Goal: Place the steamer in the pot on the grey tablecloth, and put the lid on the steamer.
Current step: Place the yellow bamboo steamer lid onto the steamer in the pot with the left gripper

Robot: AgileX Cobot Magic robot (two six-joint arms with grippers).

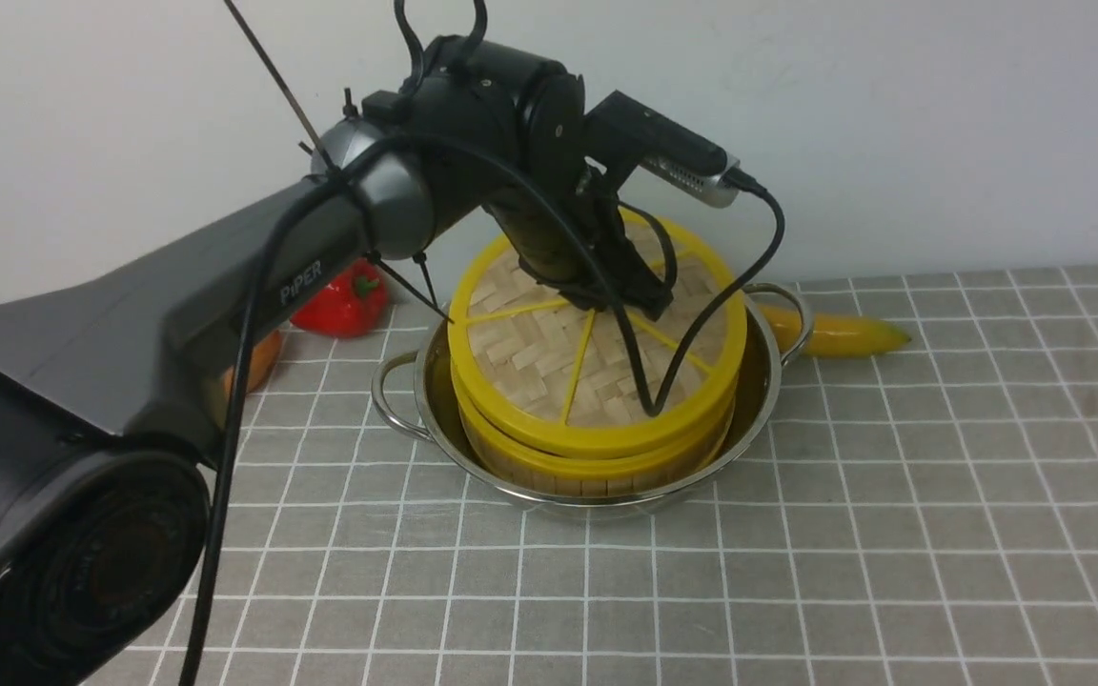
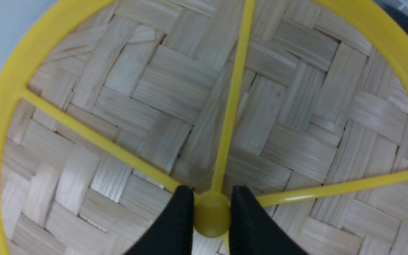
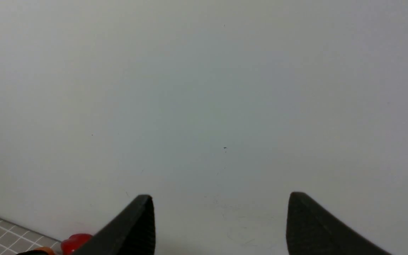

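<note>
Lid (image 1: 597,353): on top of the steamer (image 1: 597,469), inside the pot (image 1: 761,400), on the grey tablecloth (image 1: 892,524). Pinched at its centre hub (image 2: 211,221) by left gripper (image 2: 213,193), closed tight on it, probably to seat it centred. Right gripper (image 3: 220,226): spread wide, empty, pointing at wall (image 3: 204,88), out of the way.

The woven, yellow-rimmed lid (image 1: 549,353) lies atop the bamboo steamer (image 1: 549,478), seated inside the steel pot (image 1: 759,381) on the grey tablecloth (image 1: 892,495).
</note>
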